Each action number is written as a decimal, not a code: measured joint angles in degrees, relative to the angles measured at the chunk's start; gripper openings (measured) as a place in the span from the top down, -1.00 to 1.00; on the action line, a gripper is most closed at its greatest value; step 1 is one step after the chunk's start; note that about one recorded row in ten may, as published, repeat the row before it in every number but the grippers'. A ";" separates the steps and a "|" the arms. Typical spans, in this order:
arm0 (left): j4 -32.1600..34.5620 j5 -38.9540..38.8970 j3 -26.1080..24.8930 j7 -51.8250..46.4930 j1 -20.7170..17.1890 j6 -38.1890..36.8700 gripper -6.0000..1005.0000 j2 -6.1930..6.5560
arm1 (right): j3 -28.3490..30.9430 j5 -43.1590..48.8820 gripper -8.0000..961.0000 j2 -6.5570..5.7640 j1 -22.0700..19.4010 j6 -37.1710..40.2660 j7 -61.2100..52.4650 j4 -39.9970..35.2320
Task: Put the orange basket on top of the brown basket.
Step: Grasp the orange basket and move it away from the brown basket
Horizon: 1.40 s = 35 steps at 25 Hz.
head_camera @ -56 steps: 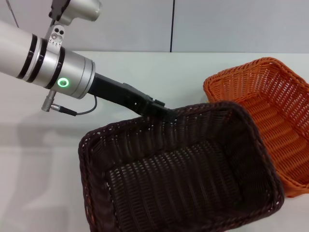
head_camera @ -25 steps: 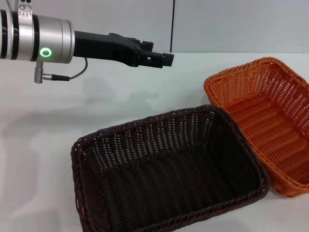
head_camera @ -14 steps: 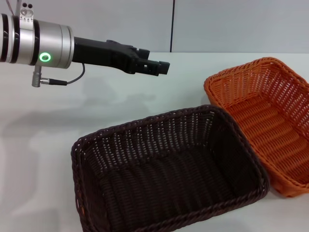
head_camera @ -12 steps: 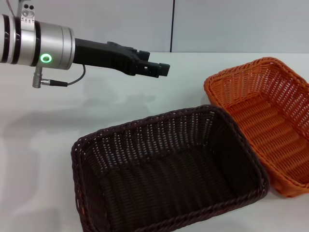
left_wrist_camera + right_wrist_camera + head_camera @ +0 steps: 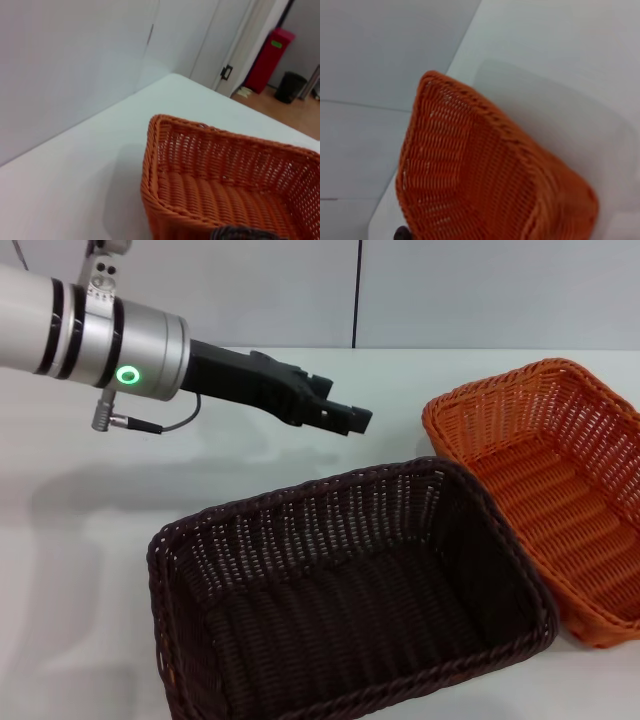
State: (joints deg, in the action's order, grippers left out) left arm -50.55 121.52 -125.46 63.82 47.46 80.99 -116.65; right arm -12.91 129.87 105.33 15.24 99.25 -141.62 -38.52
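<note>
The left tool [image 5: 350, 421] is hanging in the air above the white desk [image 5: 90, 510], reaching in from the left and carrying nothing; its fingers are parted. It is sitting above and behind the far rim of the brown basket [image 5: 340, 610], apart from it. The brown basket is resting on the desk in the foreground, mouth up. To its right the orange basket [image 5: 560, 490] is lying on the desk, also mouth up, its near-left edge just beside the brown basket's right rim. In the left wrist view the orange basket [image 5: 225, 185] is filling the lower part. The right tool is not showing anywhere.
</note>
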 joint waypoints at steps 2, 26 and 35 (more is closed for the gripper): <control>0.08 0.01 0.79 0.00 -0.02 -0.03 -0.64 -0.04 | -0.18 0.26 -0.50 -0.05 0.20 -0.01 0.02 0.08; 2.16 0.03 0.64 0.08 -0.67 -0.13 -0.64 0.20 | -1.00 2.35 -0.49 1.12 6.03 -5.43 1.28 5.51; 2.17 0.03 0.80 -0.09 -0.96 0.45 -0.64 0.02 | -0.70 1.80 -0.49 2.58 5.70 -10.31 3.08 5.91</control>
State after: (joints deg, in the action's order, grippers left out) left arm -48.39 121.55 -124.66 63.73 46.50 81.44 -116.63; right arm -13.61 131.66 107.90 20.95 88.94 -138.54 -32.61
